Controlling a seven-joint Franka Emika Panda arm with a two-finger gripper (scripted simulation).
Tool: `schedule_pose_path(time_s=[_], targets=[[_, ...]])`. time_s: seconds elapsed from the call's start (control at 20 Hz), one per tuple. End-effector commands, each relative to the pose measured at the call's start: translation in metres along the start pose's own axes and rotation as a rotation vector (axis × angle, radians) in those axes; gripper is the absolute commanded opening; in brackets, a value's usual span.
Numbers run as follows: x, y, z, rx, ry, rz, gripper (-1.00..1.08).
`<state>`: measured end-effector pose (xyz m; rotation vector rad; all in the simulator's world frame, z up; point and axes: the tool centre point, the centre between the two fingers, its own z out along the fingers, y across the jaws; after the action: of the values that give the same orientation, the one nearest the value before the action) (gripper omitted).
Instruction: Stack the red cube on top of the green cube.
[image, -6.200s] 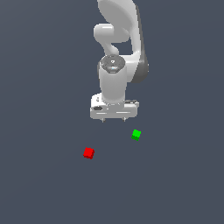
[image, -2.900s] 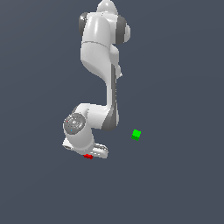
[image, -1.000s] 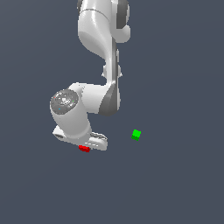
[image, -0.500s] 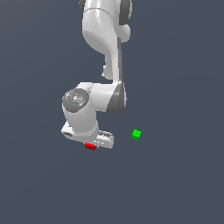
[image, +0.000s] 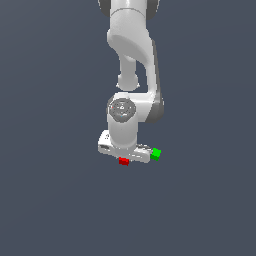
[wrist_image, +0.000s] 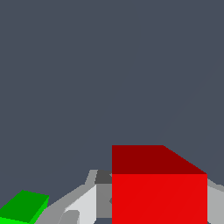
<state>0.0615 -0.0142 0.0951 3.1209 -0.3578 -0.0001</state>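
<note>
Gripper (image: 124, 159): seen low under the white arm (image: 134, 60) in the exterior view, its pale body lying across the frame; the jaws are closed on the red cube, which is gripped between the fingers (wrist_image: 83, 203) as shown close up in the wrist view.

Red cube (image: 123, 161): held at the gripper's underside, toward the exterior view's left of the green cube; in the wrist view it fills the space between the finger pads, one lit face and one darker face being visible. Whether it is clear of the grey floor (image: 50, 200) cannot be told for certain, though it is judged to be lifted.

Green cube (image: 155, 154): found at the exterior view's right end of the gripper body, near the red cube but apart from it; it is seen off to one side in the wrist view (wrist_image: 24, 206), so the red cube is not yet over it.

Step in hand: the carry of the red cube toward the green cube is judged to be under way.

Next move: a short sideways shift toward the exterior view's right is called for, with the red cube kept above the green cube's top, then squared over it, lowered and released.
</note>
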Motion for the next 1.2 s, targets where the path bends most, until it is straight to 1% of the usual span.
schedule_pose_path(time_s=[0.0,0.4,0.6,0.85,1.1,1.15], targets=[[-0.017,-0.023,0.006,0.0,0.0,-0.001,-1.0],[-0.064,-0.09,0.023,0.0,0.0,-0.001,-1.0],[-0.081,-0.116,0.03,0.0,0.0,-0.001,-1.0],[-0.091,-0.133,0.035,0.0,0.0,-0.001,-1.0],[-0.091,-0.135,0.035,0.0,0.0,-0.001,-1.0],[-0.091,-0.135,0.035,0.0,0.0,-0.001,1.0]])
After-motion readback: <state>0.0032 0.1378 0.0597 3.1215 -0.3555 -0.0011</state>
